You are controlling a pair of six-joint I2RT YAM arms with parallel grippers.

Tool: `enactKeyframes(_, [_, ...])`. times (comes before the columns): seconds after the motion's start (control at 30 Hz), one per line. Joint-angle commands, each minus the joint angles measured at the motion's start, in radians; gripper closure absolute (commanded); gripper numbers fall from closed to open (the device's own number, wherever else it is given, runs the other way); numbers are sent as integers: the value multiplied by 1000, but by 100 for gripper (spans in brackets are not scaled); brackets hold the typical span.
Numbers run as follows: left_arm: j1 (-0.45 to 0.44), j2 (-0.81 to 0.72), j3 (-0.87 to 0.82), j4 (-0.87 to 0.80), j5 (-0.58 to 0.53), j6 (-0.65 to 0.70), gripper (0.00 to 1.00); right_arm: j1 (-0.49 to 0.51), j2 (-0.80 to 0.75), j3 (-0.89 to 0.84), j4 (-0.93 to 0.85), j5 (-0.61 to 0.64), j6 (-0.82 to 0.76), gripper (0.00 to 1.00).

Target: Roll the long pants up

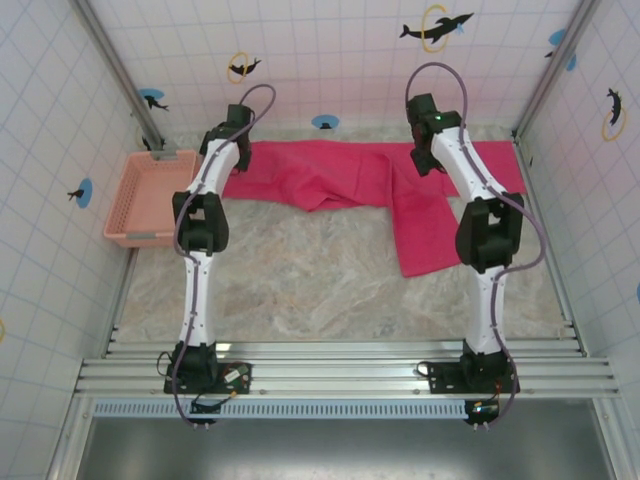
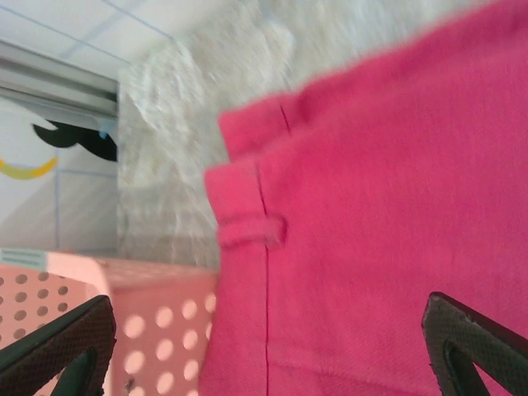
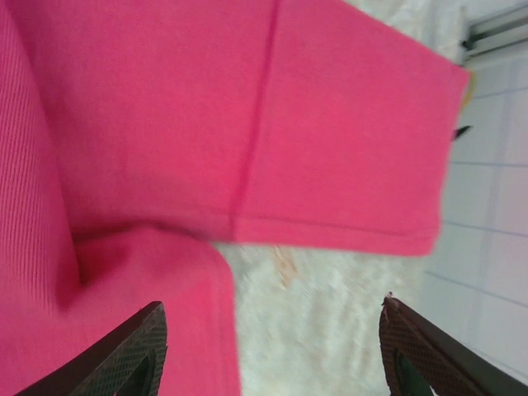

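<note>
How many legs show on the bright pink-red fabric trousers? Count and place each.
2. On the bright pink-red fabric trousers, one leg runs along the far edge to the right; the other leg bends toward the near edge. Neither is fully hidden.

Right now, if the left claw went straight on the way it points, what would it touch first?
Most likely the long pants, near the waistband: the open left gripper frames pink fabric dead ahead, with the basket just off to one side. Depth is unclear.

Pale pink lattice basket point(image 1: 150, 195) by left wall, marbled table point(image 1: 300, 285)
</note>
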Motion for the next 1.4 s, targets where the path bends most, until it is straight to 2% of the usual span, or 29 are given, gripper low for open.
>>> enactKeyframes(0.0, [-37, 74, 118, -85, -7, -105, 2, -39, 236, 201, -65, -124, 131, 34])
enactKeyframes(0.07, [-53, 75, 101, -60, -21, -98, 2, -42, 329, 326, -103, -149, 160, 33])
enactKeyframes(0.17, [-58, 84, 80, -75, -20, -141, 2, -48, 411, 402, -125, -182, 205, 31])
enactKeyframes(0.37, [-47, 74, 15, -165, -26, -192, 3, -64, 455, 400, -161, -252, 277, 32])
enactKeyframes(0.43, [-42, 77, 11, -213, -42, -216, 3, -57, 459, 400, -196, -235, 262, 32])
enactKeyframes(0.63, [-10, 93, 13, -342, -1, -261, 2, -36, 468, 385, -309, -152, 193, 33])
enactKeyframes(0.83, [-8, 39, -106, -383, 48, -229, 3, -24, 456, 350, -371, -166, 162, 33])
enactKeyframes(1.03, [-11, -66, -180, -433, 47, -281, 3, -31, 373, 187, -376, -253, 124, 36])
enactKeyframes(1.23, [-13, -176, -379, -561, 6, -284, 3, -21, 204, 23, -410, -314, 79, 38])
enactKeyframes(1.37, [-18, -328, -584, -500, -32, -247, 3, -18, 39, -159, -372, -316, 83, 36])
